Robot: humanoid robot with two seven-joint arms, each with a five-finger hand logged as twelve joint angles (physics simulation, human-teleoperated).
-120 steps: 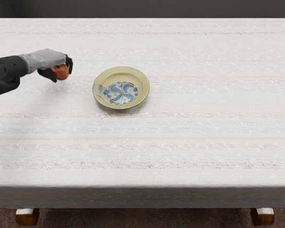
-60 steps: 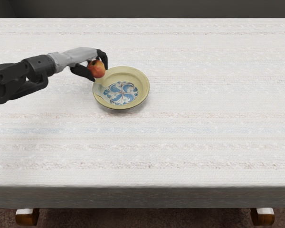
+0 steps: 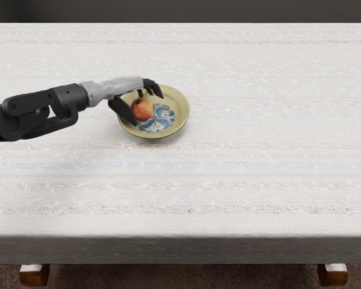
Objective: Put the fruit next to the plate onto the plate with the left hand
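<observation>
On left part of plate [image 3: 179, 106], upper left-centre of frame: apple [image 3: 142, 109]. Around it, L hand [image 3: 132, 96] w/ fingers [image 3: 154, 89] spread, no pinching; thumb at lower left, others above. From left edge, dark arm, over pale desk [image 3: 240, 180].

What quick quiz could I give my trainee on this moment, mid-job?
1. True or false: the apple is seen within the rim of the plate, not out over the bare tablecloth.
2. Which robot hand is at the plate? A) left B) right C) both
3. Fill in: the plate's rim is yellowish, and its middle is painted mostly ____.

Key: 1 true; 2 A, its arm comes in from the picture's left edge and no other arm shows; 3 blue.
</observation>
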